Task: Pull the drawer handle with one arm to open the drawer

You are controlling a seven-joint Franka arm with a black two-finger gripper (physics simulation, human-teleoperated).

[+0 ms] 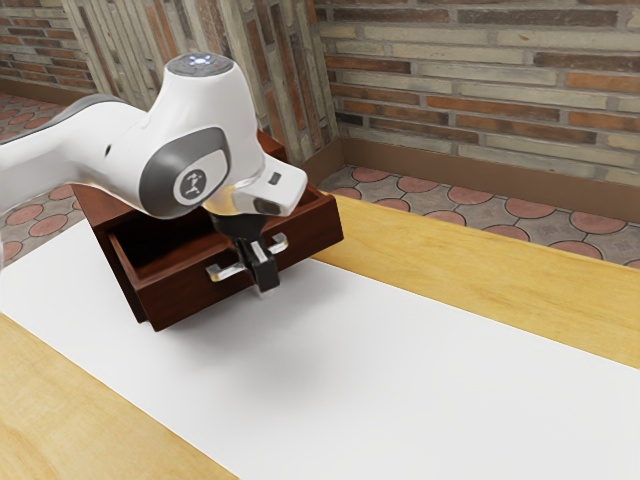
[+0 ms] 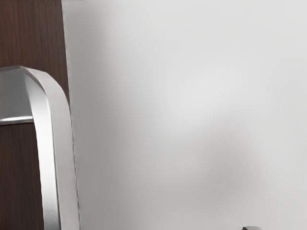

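Note:
A dark wooden drawer stands pulled out of its cabinet, and its hollow inside shows from above. Across its front panel runs a silver bar handle. My black gripper hangs straight down in front of that panel, its fingers close together on the handle near its middle. In the wrist view the handle curves past very close to my hand, against the dark drawer front.
The cabinet sits on a white mat laid across a light wooden table. Behind it are a brick wall and a tiled floor. Open mat stretches toward the exterior view's right and front.

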